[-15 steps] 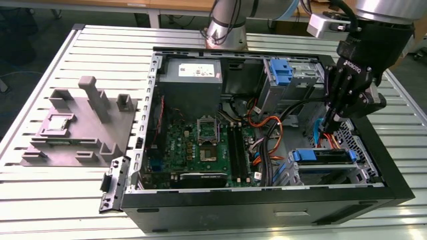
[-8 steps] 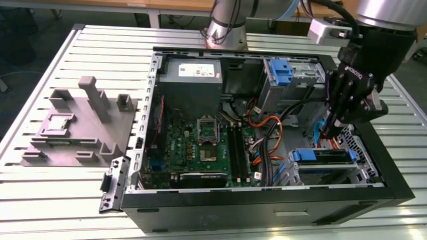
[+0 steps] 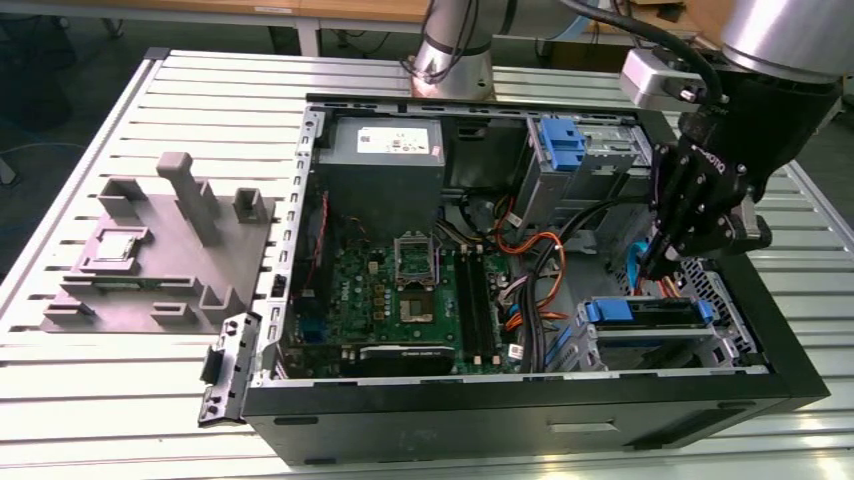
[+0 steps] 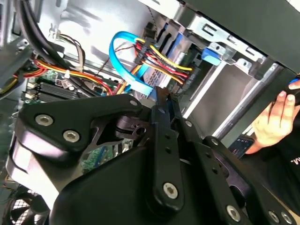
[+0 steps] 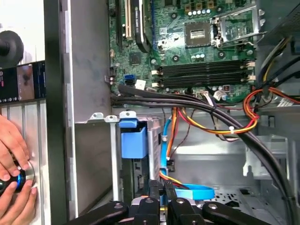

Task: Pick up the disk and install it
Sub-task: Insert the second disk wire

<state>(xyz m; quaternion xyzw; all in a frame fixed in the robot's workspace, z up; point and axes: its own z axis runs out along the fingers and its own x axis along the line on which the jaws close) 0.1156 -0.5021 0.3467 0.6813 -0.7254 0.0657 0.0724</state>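
Gripper (image 3: 657,262) hangs inside the open computer case (image 3: 400,420) at the exterior view's right, its fingers (image 5: 161,187) closed on a blue flat cable (image 5: 194,192) in the first wrist view. The disk (image 3: 645,313), in its blue rails, sits in the drive bay (image 3: 714,350) at the near right corner of the case, just below the gripper and not touching it. A person's hand (image 5: 14,164) rests on a knob outside the case wall in the first wrist view.
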